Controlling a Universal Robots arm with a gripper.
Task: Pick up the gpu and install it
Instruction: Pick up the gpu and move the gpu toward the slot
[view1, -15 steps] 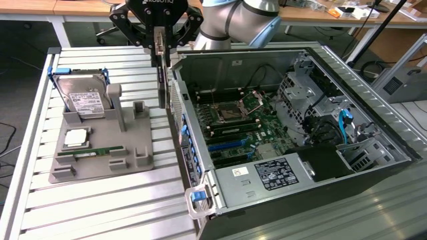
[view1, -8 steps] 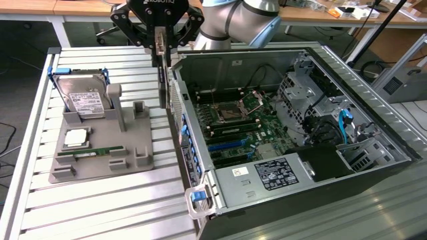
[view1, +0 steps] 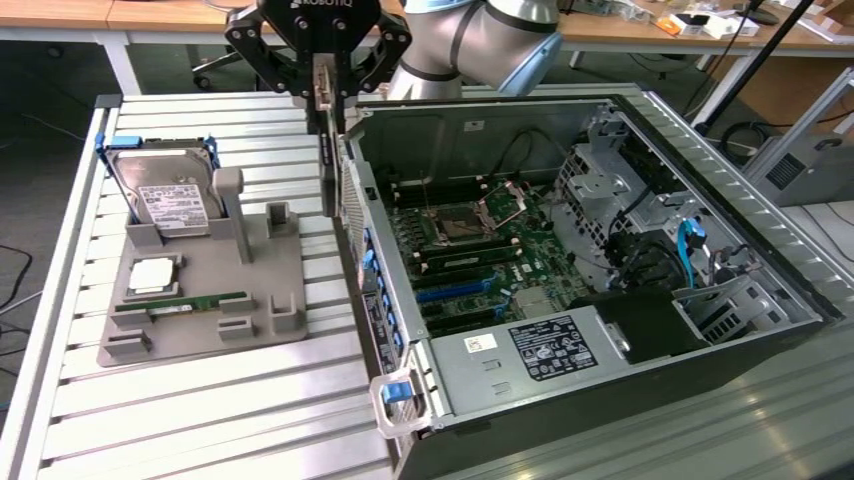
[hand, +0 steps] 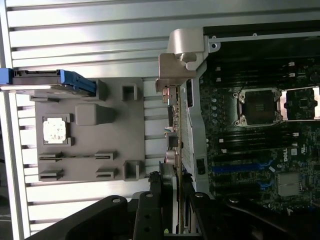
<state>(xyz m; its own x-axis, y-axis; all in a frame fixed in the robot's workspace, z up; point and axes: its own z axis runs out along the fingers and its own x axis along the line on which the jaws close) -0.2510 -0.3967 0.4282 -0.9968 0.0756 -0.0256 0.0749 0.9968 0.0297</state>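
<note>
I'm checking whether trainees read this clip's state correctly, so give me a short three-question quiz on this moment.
1. True or false: the gpu is already seated in the computer case.
2. What stands propped in the gray holder? A) hard drive B) a fan C) a keyboard
3. Fill in: the gripper is shut on the ____.

Key: 1 false, it hangs upright from the gripper, just outside the case; 2 A; 3 gpu.
</note>
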